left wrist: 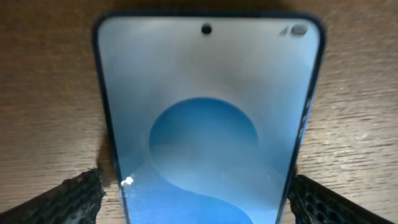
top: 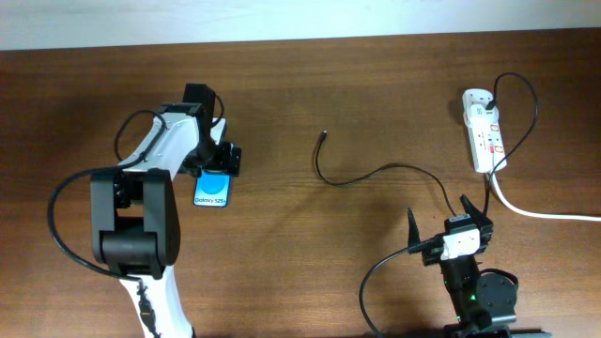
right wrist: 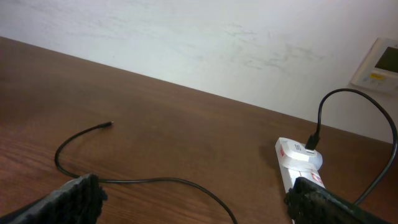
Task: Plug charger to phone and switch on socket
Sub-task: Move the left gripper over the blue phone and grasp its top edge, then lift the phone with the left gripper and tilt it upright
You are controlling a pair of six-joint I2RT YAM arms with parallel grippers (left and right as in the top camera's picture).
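Under the left tool (top: 218,160), the phone (top: 211,191) shows only partly.

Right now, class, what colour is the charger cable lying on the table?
Black; the charger cable shows best in the overhead view.

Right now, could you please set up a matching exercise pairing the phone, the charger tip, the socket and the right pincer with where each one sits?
Things:
1. phone
2. charger tip
3. socket
4. right pincer

Places:
A. far right of the table, black cable plugged into it
B. bare wood mid-table, touching nothing
C. between the left pincer's fingers
D. near edge, open, holding nothing

Pairs: 1-C, 2-B, 3-A, 4-D
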